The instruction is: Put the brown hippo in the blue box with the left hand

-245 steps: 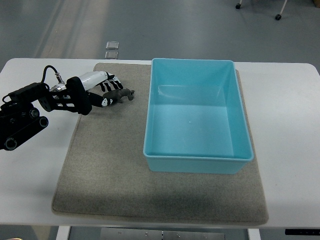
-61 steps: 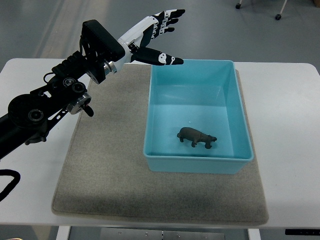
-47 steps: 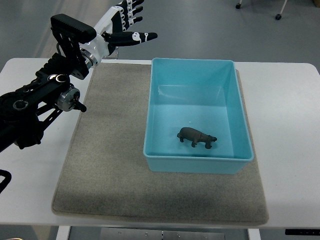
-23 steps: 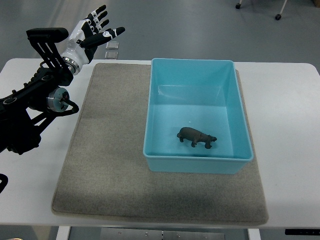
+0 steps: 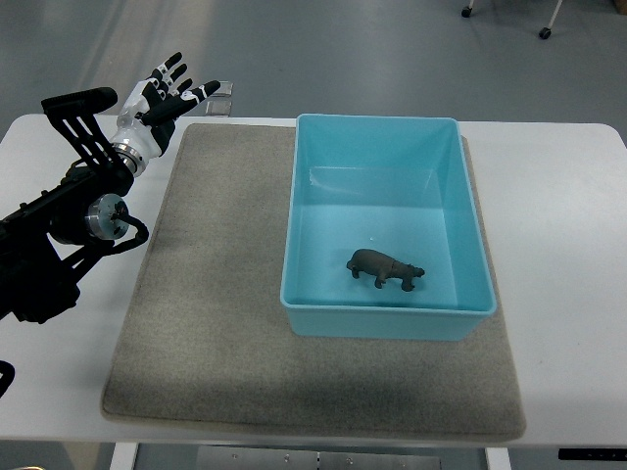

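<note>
brown hippo (image 5: 384, 267) in a light blue box (image 5: 323, 318), grey mat (image 5: 216, 333), white worktop (image 5: 568, 294), and the left hand (image 5: 160, 96) is black-and-white

A white desk (image 5: 568, 245) carries a grey felt mat (image 5: 216, 323) across its middle. On the mat, toward 2 o'clock, sits a blue box (image 5: 387, 323).

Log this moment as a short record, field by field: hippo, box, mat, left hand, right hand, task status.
hippo: brown hippo standing on the box floor, near the front wall
box: blue box on the mat, holding only the hippo
mat: grey mat on the white table
left hand: left hand open, fingers spread, raised over the table's far left corner, holding nothing
right hand: not in view
task status: hippo is in the box
</note>
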Available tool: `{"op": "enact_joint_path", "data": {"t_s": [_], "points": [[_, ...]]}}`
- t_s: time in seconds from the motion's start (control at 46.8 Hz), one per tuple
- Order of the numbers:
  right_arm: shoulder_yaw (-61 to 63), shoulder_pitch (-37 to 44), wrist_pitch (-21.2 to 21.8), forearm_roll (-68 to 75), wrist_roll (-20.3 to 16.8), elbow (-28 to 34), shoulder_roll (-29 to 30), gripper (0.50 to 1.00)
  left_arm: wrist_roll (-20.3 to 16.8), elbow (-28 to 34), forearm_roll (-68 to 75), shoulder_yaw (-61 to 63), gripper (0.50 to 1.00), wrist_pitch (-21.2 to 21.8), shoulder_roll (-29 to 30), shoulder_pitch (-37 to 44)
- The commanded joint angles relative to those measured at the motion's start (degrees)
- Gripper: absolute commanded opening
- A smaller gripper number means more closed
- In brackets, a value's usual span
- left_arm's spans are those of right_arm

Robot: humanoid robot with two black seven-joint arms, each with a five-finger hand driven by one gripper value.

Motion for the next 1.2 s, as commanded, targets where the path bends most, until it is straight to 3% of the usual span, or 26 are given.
{"op": "enact_joint_path", "data": {"t_s": [0.0, 0.791, 1.176], "points": [[0.0, 0.0, 0.0, 0.0, 0.0, 0.0, 0.0, 0.936, -0.2, 0.0, -3.7, 0.0, 0.994, -0.1, 0.0, 0.3], [0.1, 0.0, 0.0, 0.0, 0.0, 0.0, 0.0, 0.936, -0.5, -0.3, -3.9, -1.2, 0.996, -1.2, 0.6, 1.0], [0.1, 0.2, 0.4, 0.1, 0.0, 0.6, 0.0, 0.936, -0.5, -0.2, -3.9, -1.2, 0.996, -5.2, 0.5, 1.1]]}}
